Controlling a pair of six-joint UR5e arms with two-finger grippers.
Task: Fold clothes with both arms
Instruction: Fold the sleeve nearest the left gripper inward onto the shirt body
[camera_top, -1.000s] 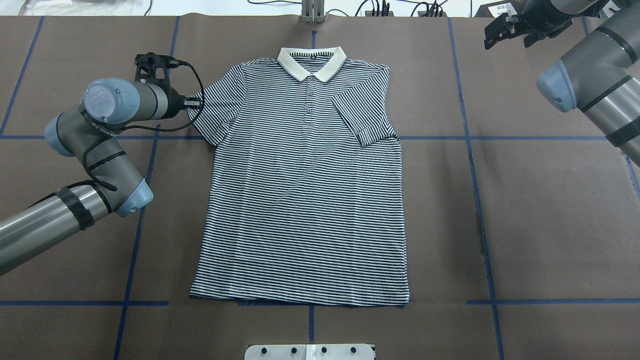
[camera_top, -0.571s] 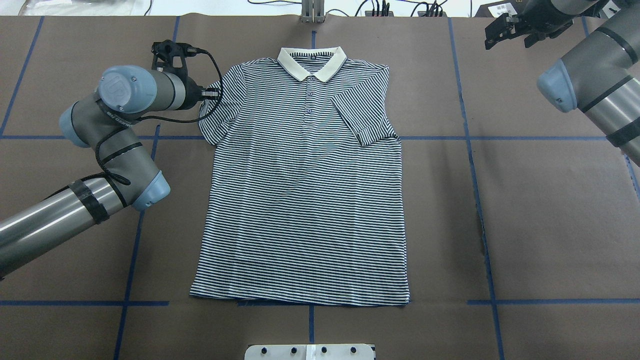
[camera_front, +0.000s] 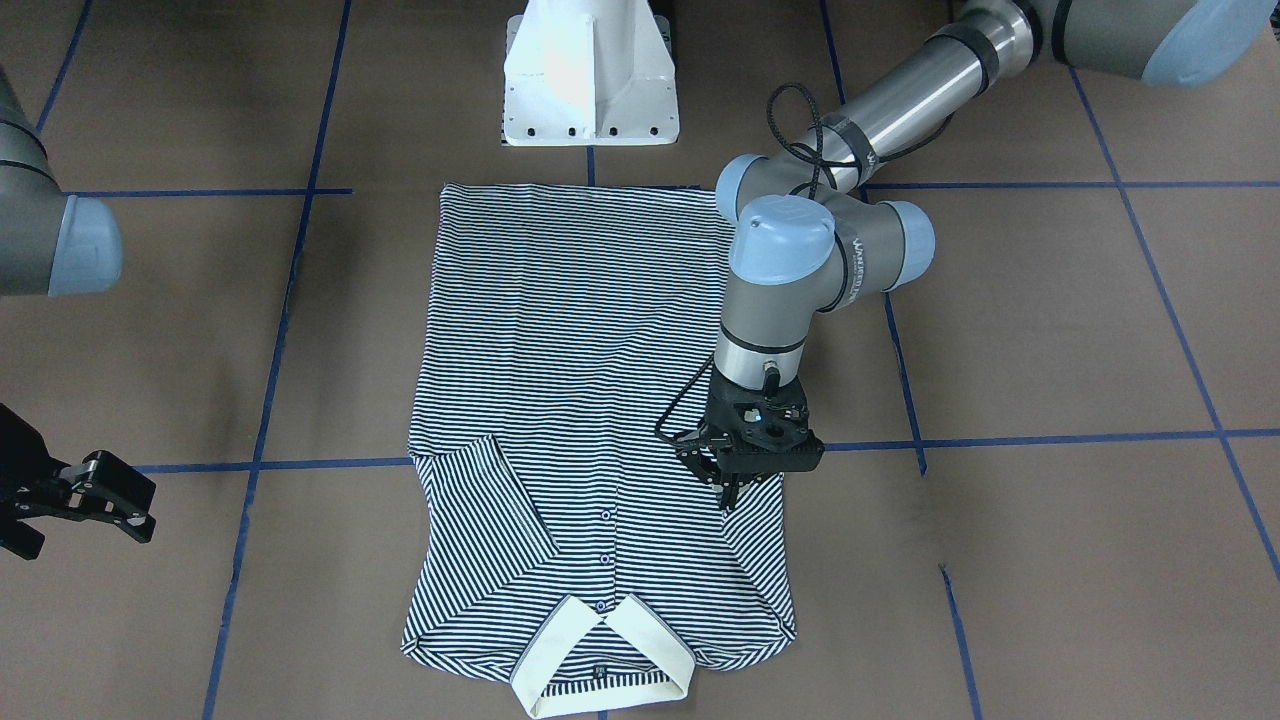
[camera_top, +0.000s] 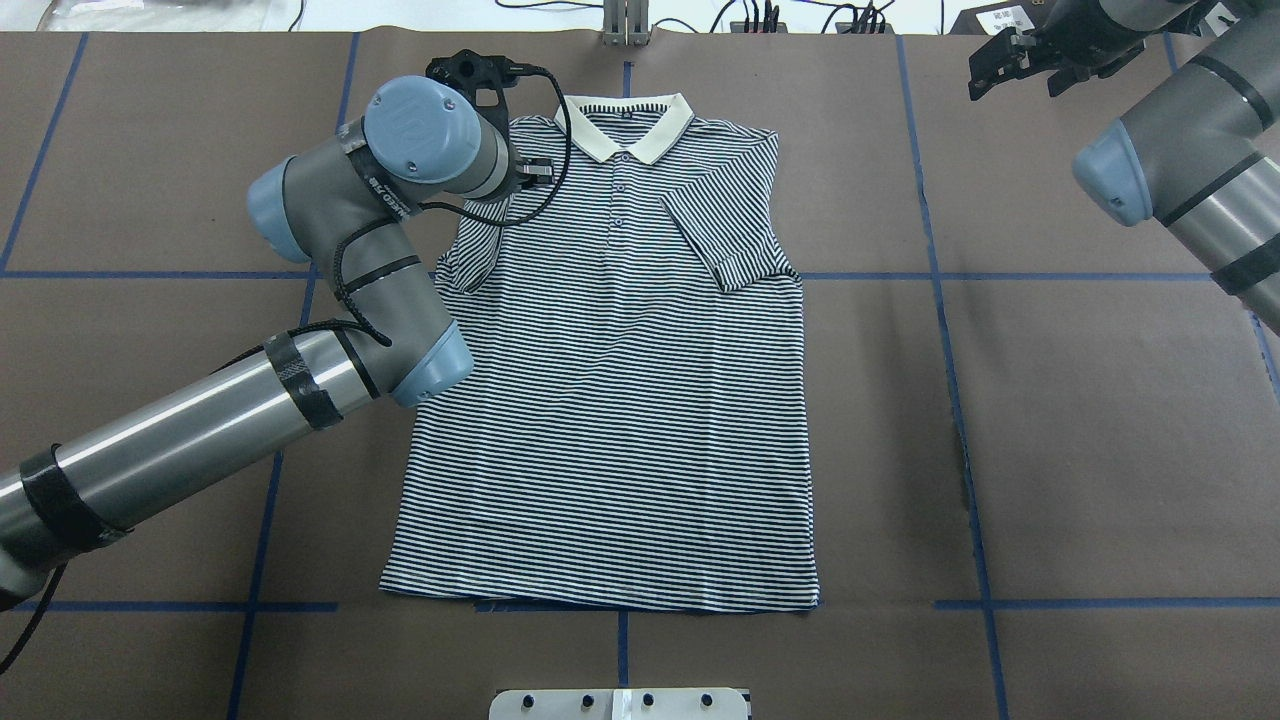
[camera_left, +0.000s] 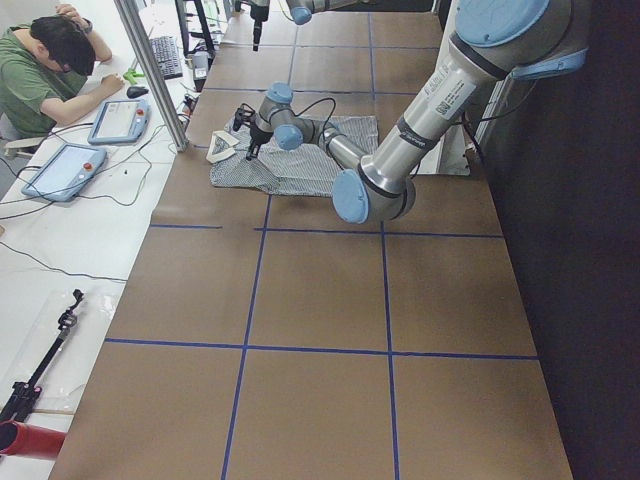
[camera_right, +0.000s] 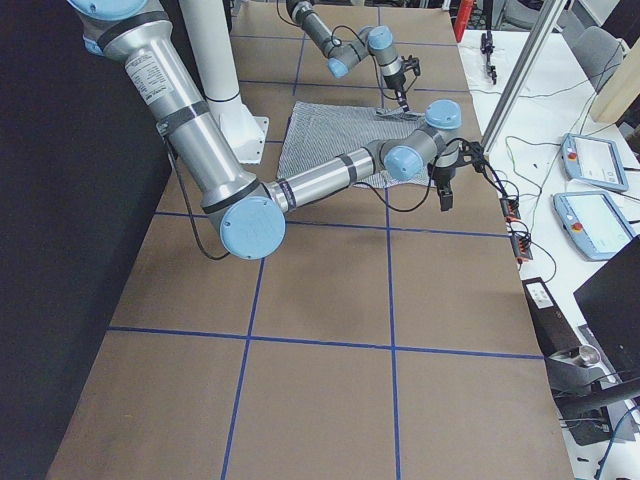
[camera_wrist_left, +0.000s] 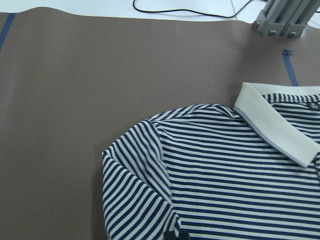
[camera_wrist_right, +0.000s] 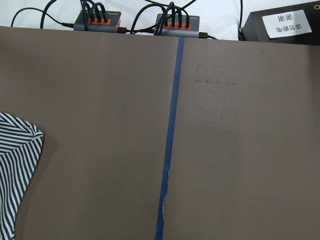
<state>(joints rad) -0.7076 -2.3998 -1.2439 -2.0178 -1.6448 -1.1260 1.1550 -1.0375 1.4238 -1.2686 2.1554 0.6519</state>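
The striped polo shirt (camera_top: 620, 400) lies flat, front up, with its cream collar (camera_top: 625, 125) toward the far edge. The sleeve on my right side (camera_top: 725, 235) is folded in over the chest. My left gripper (camera_front: 733, 492) is shut on the other sleeve (camera_front: 755, 545) and holds it pulled in over the shirt's shoulder. In the overhead view that gripper shows just left of the collar. The left wrist view shows the creased sleeve (camera_wrist_left: 135, 190) and the collar (camera_wrist_left: 275, 125). My right gripper (camera_top: 995, 62) hangs open and holds nothing at the far right corner, away from the shirt.
Blue tape lines (camera_top: 940, 276) cross the brown table cover. The white pedestal base (camera_front: 590, 75) stands at the near edge. Power strips (camera_wrist_right: 97, 20) and a metal post (camera_top: 625, 25) line the far edge. A person (camera_left: 50, 70) sits at a side desk with tablets (camera_right: 590, 160).
The left arm has swung right and toward the collar, drawing the left sleeve from its spread position in over the shirt. The right arm has not moved.
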